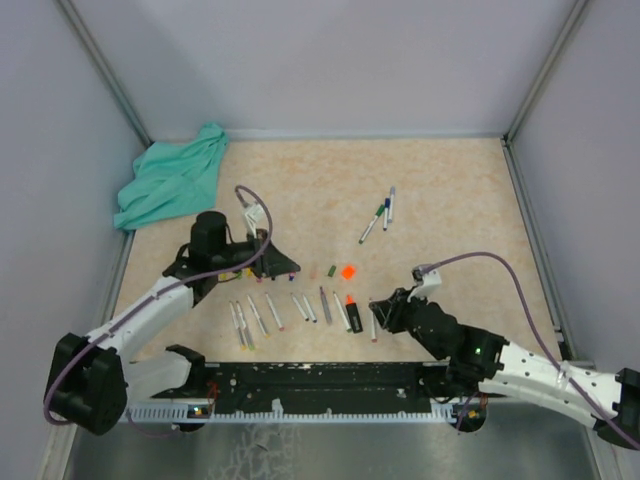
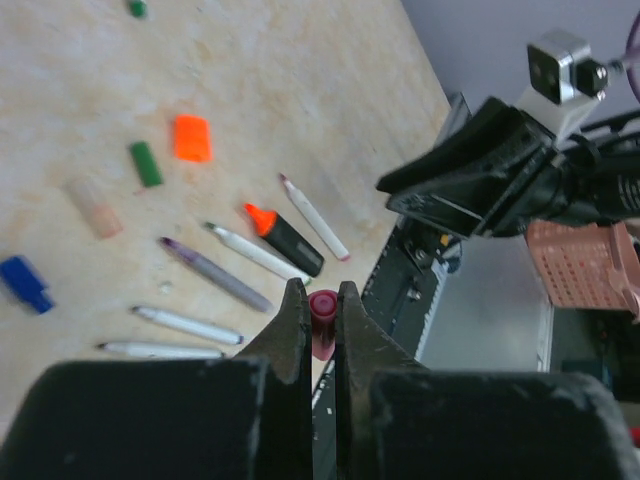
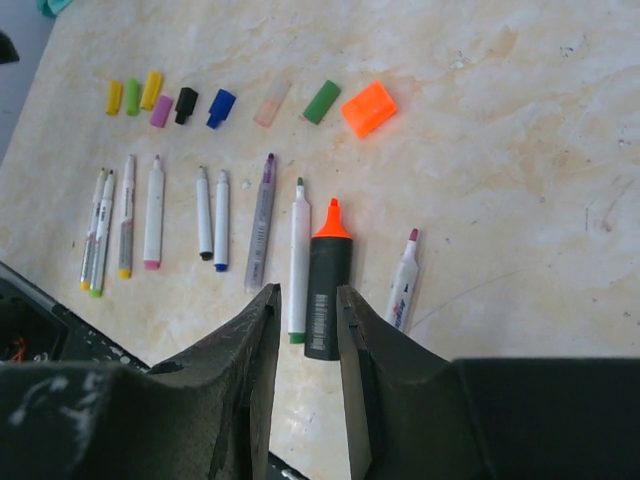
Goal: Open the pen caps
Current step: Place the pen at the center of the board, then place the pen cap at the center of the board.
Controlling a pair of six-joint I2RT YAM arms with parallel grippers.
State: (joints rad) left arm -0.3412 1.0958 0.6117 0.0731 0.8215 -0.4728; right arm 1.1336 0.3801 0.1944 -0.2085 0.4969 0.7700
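Observation:
My left gripper is shut on a small dark-pink pen cap and holds it above the table; in the top view it hovers over the left part of the cap row. Several loose caps lie in a row: yellow, black, blue, green, orange. Below them lies a row of uncapped pens, among them a black orange-tipped highlighter and a red-tipped marker. My right gripper is open and empty, above the red-tipped marker.
Three capped pens lie farther back on the right. A teal cloth is bunched at the back left corner. Grey walls enclose the table. The black rail of the arm bases runs along the near edge.

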